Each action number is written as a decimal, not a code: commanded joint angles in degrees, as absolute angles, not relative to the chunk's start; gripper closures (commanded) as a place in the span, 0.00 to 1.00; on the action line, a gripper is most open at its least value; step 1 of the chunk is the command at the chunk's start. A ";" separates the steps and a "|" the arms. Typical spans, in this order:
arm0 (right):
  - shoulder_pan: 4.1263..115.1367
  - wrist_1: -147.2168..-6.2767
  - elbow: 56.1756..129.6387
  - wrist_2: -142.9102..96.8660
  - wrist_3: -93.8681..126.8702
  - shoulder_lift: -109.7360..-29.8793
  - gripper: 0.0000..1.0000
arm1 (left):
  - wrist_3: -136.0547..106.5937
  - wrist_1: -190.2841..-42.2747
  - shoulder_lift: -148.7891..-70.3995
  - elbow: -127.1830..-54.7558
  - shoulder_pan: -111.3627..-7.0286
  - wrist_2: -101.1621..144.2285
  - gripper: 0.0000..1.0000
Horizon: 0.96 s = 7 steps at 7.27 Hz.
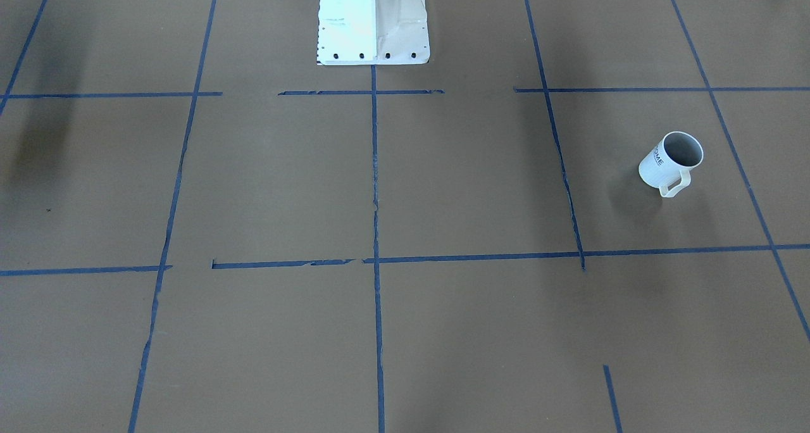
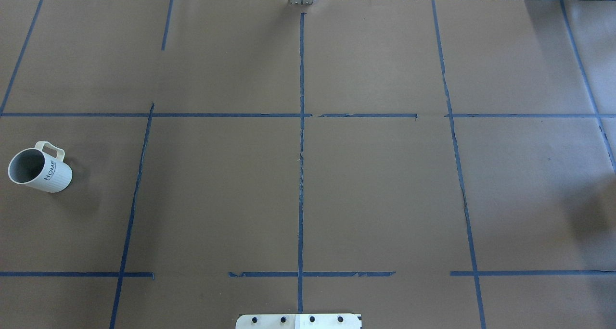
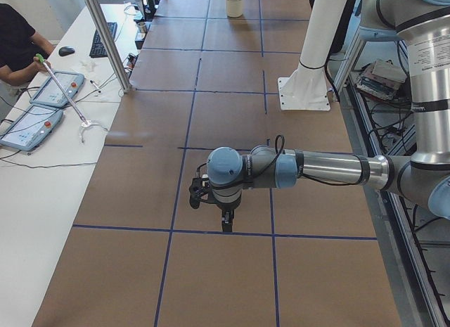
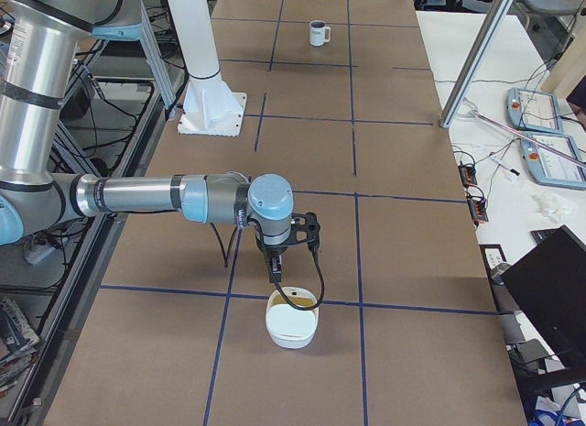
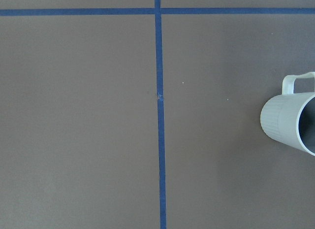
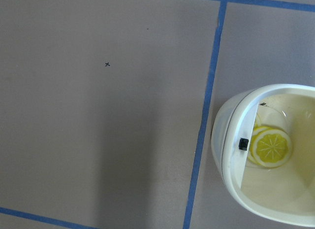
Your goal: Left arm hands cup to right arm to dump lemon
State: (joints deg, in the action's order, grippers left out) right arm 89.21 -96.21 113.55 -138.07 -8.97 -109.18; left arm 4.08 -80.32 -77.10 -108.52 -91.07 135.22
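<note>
The left gripper (image 3: 225, 218) shows only from the table's end, hanging fingers-down over the table (image 2: 308, 184). Whether its jaws stand wide or narrow cannot be told. Its wrist camera shows no finger, only the cup at the right margin, so the tool is judged to be beside the cup, not over it.

The cup (image 2: 39, 170) stands upright at the far left of the table, mouth up, its handle (image 2: 52, 149) turned to the far side. The inside is grey and nothing yellow shows in it.

The right gripper (image 4: 275, 266) is likewise seen only from a table end, and its state cannot be told. It hangs close over a cream bowl (image 6: 229, 155) at the right end of the table, well apart from the cup. The lemon (image 6: 270, 146) slices lie in that bowl.

Handling, as judged: the cup looks like a stiff glazed mug, light while empty. Its ribbed wall offers some bite, but the glaze is likely slippery, and it would break if dropped. Recommended hold is a pinch on the rim, one finger inside and one outside, on the side opposite the handle. That leaves the handle and the rest of the wall free for the right gripper at the hand-over. The handle itself is thin and would likely let the cup swing
</note>
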 commanded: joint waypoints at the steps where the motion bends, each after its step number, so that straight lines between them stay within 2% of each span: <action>1: 89.21 -96.24 113.38 -137.90 -9.05 -109.33 0.00 | 4.13 -79.72 -77.26 -109.16 -91.14 129.45 0.00; 5: 89.21 -95.98 113.46 -133.96 -9.49 -109.08 0.00 | 4.22 -81.20 -77.08 -109.60 -91.06 136.67 0.00; 7: 89.21 -96.15 116.01 -133.42 -9.49 -109.07 0.00 | 4.31 -83.23 -76.90 -108.90 -91.14 136.41 0.00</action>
